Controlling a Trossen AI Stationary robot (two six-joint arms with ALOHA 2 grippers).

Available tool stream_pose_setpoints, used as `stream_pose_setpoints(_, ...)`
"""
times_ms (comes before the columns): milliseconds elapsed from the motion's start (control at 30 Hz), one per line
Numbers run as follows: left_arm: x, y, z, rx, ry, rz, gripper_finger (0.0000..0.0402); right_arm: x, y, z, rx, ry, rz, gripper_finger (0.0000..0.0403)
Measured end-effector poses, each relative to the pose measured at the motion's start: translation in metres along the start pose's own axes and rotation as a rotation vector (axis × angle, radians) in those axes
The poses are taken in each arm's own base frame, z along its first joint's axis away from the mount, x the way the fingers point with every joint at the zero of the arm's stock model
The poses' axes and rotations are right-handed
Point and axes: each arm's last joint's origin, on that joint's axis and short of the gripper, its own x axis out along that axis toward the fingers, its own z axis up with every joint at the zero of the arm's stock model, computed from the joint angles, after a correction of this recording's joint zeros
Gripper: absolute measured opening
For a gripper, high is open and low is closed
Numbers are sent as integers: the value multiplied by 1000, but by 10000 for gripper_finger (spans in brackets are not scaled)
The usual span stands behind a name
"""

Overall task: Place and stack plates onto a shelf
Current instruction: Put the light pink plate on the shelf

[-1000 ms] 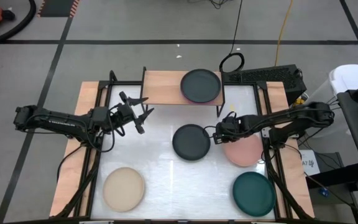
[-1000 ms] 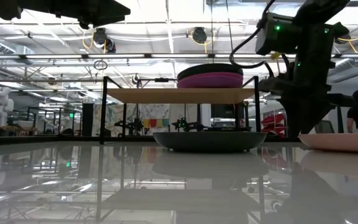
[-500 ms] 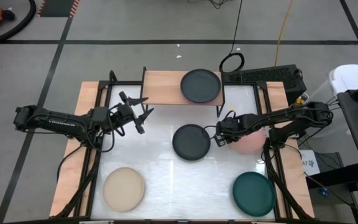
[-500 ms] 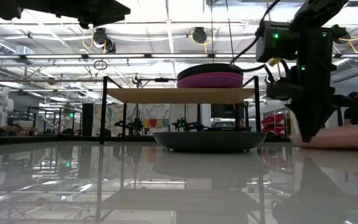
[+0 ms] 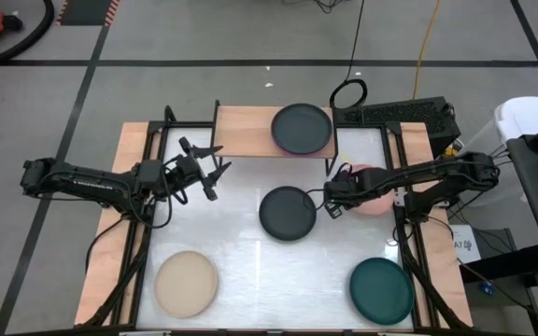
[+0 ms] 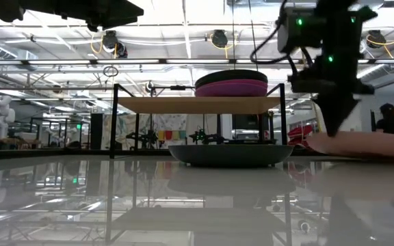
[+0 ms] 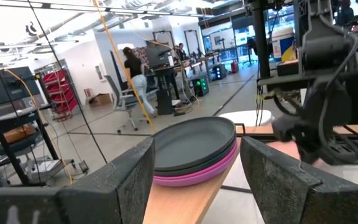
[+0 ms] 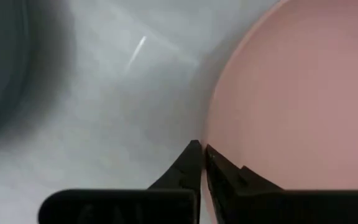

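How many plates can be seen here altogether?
6 show: two stacked on the shelf, dark plate over purple plate; a black plate mid-table; the salmon plate in the right gripper; beige plate; teal plate. The stack may hide more.

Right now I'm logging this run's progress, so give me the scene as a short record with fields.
shelf: shelf at the table's far edge
on shelf: stack, dark plate over purple one
right pincer: right pincer shut on the salmon plate, its rim lifted
left pincer: left pincer open, waiting near the shelf
on table: charcoal plate, beige plate, teal plate
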Motion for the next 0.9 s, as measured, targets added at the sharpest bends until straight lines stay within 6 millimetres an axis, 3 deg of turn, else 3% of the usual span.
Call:
stream_pose_setpoints(333, 0, -1, -3, 4, 24, -7, 241, -55, 10, 6, 4, -307, -147, 0)
stream_pose_setpoints(667, 0, -1, -3, -29, 31, -8, 241, -76, 4, 4, 7, -424, -260, 0)
stream_pose_setpoints(900, 0, -1, -3, -39, 26, -7, 241, -111, 7, 34, -45, -593, -245, 0)
